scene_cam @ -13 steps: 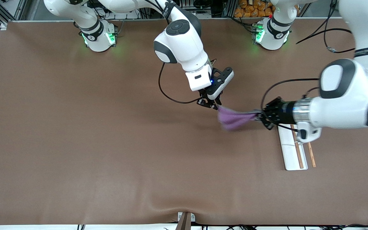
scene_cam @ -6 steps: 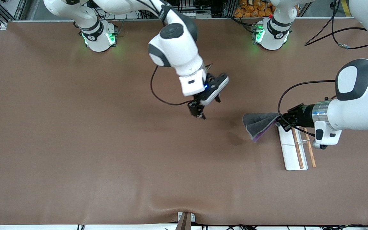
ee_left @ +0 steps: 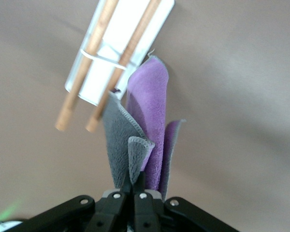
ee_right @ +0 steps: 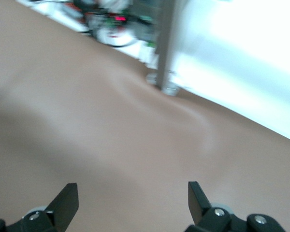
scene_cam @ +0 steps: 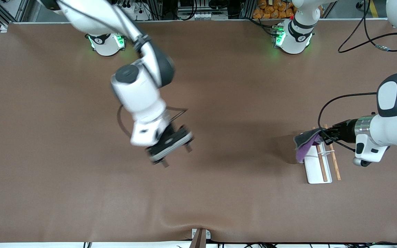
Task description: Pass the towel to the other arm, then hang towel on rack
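- The left gripper (scene_cam: 323, 135) is up in the air over the end of the rack (scene_cam: 317, 165) that lies farther from the front camera, its fingers (ee_left: 135, 193) pressed together on a gathered corner of the towel (scene_cam: 305, 144).
- The towel hangs from that grip in loose folds, purple face and dark grey face both showing, with its free end drooping over the rack's white base at the side toward the right arm's end of the bench (scene_cam: 219, 206).
- In the left wrist view the towel (ee_left: 150, 130) dangles in front of the rack (ee_left: 117, 48), whose two wooden rods and thin white crosspiece stay uncovered; whether the cloth touches the base cannot be told.
- A second ago both grippers held the towel stretched between them, well off the rack toward the right arm's end; half a second ago the right one had already let go, and the left one carried the cloth just beside the rack. Now it is over the rack itself.
- The right gripper (scene_cam: 174, 153) has swung away from the rack over that second: it now hangs over bare bench well apart from the rack, toward the right arm's end, and holds nothing.
- Its fingers (ee_right: 63, 203) stand wide apart in the right wrist view, with only brown bench between them.
- The rack lies where it lay in both earlier frames.
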Motion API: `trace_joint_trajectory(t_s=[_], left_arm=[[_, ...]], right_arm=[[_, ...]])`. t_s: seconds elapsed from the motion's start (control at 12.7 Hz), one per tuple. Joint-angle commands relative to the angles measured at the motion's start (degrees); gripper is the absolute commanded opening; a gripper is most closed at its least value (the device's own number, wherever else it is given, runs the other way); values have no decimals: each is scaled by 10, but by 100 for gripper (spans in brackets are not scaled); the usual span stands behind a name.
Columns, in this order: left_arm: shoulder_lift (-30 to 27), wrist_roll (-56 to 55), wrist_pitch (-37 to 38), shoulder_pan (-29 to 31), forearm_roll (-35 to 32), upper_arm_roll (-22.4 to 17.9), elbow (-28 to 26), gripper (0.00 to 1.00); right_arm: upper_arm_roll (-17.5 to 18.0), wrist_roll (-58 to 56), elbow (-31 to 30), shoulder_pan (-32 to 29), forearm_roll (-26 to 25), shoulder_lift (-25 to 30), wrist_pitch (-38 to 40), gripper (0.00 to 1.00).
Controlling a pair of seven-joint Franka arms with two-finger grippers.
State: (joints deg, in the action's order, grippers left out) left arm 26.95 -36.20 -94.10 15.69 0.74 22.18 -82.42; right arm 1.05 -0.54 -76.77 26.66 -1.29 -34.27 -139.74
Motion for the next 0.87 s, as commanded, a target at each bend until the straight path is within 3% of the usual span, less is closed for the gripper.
trace_joint_trajectory(t_s=[0.0, 0.24, 0.47, 0.79], left_arm=[[4, 38, 4, 19, -36, 5, 3, 0], [6, 92, -2, 43, -37, 2, 3, 0], [9, 158, -17, 46, -37, -32, 3, 0], [24, 193, -35, 57, -36, -44, 3, 0]], right_arm=[[12, 0, -36, -74, -6, 33, 22, 100], [12, 0, -38, -129, -6, 59, 110, 100], [13, -1, -38, -199, -6, 61, 145, 100], [13, 0, -38, -248, -6, 86, 236, 100]])
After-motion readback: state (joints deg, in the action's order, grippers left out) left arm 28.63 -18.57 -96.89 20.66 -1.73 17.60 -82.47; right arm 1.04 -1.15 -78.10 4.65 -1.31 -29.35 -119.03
